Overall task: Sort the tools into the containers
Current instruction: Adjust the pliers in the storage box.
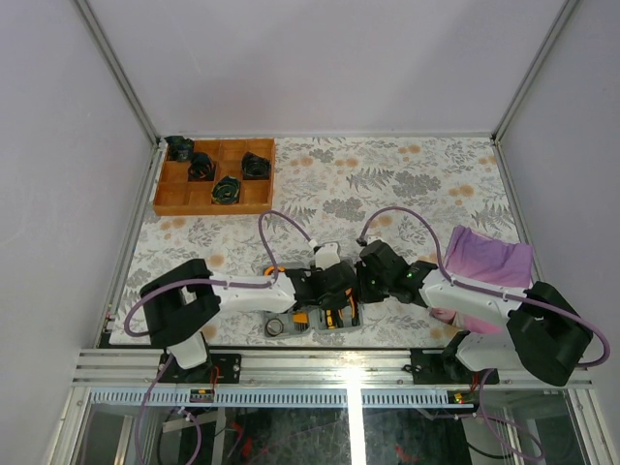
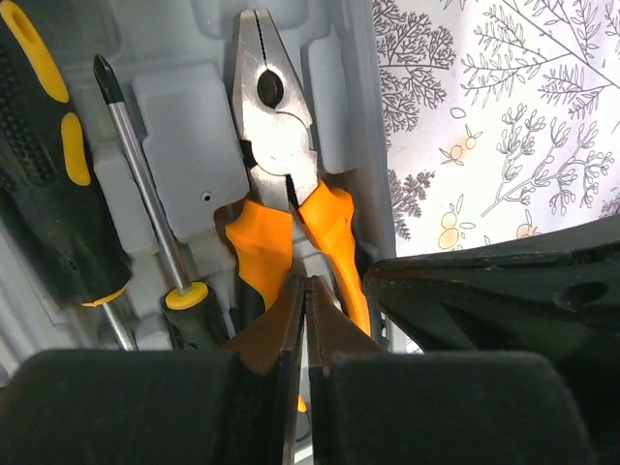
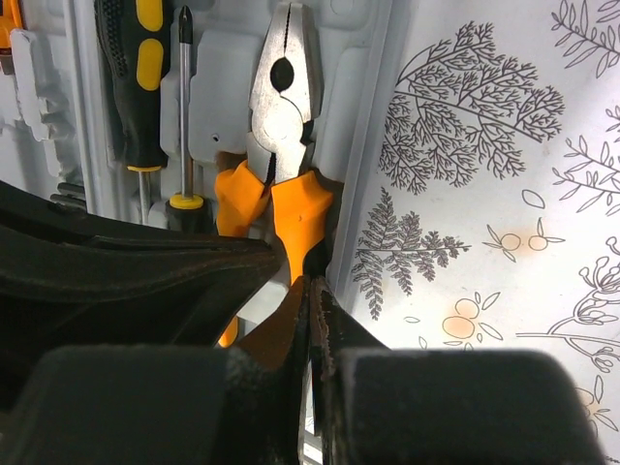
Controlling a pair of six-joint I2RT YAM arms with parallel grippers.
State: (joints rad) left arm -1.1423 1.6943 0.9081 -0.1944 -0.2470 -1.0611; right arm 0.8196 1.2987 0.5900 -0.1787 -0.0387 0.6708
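Note:
The grey case (image 1: 312, 324) lies open near the table's front edge, under both grippers. In its moulded recesses (image 2: 179, 145) lie the orange-handled pliers (image 2: 276, 126), steel head pointing away. A slim screwdriver (image 2: 145, 203) lies beside them, and a thicker black-and-yellow handle (image 2: 44, 165) lies further left. My left gripper (image 2: 306, 283) is shut with nothing between its fingers, its tips over the gap between the pliers' handles. My right gripper (image 3: 312, 283) is also shut and empty, its tips at the right handle of the pliers (image 3: 286, 97), by the case's rim (image 3: 360, 126). The two grippers are side by side, almost touching.
A wooden compartment tray (image 1: 215, 174) with several dark round things stands at the back left. A purple cloth (image 1: 489, 257) lies at the right, behind my right arm. A small grey ring (image 1: 276, 327) lies in the front left of the case. The tablecloth (image 3: 484, 145) has a leaf print.

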